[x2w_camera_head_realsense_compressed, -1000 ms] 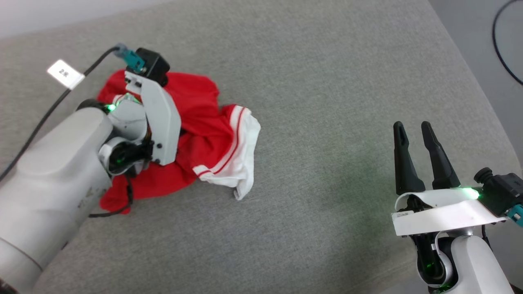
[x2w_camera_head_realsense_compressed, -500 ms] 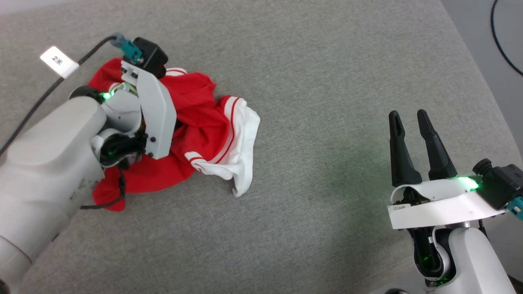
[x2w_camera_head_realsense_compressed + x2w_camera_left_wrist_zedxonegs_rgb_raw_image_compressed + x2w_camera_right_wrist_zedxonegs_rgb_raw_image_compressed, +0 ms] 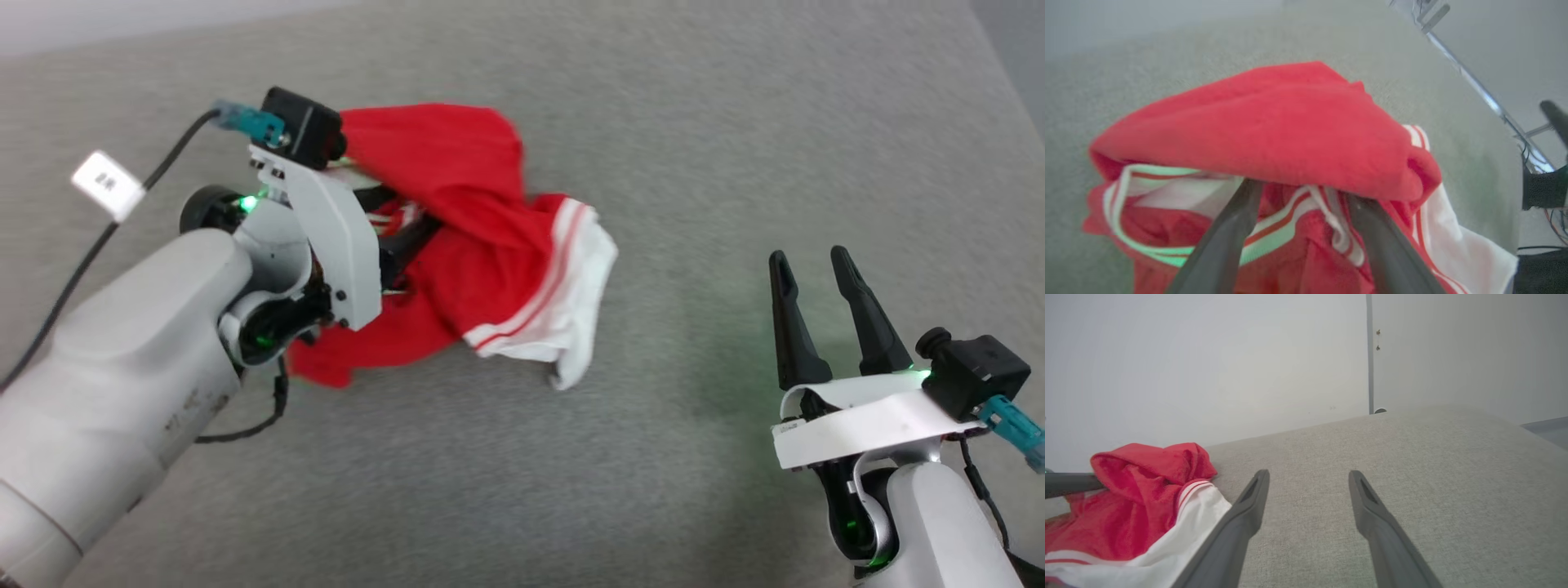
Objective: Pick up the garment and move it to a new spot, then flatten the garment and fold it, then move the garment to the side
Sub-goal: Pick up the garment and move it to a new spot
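Red garment [image 3: 490,245] lay crumpled on the grey desk [image 3: 735,122]; my left claw [image 3: 1300,188] had just sprung apart in its folds, so the move seemed done. My right claw [image 3: 808,255] stood spread, empty.

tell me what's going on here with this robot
A two-armed robot is working on a crumpled red jersey shirt with white striped-trim sleeves, heaped on a grey fabric surface. Its left hand is pushed into the heap, fingers spread open, a red fold draped over their tips. Its right hand hovers open over bare surface, apart from the shirt. Nothing is flattened or folded yet.
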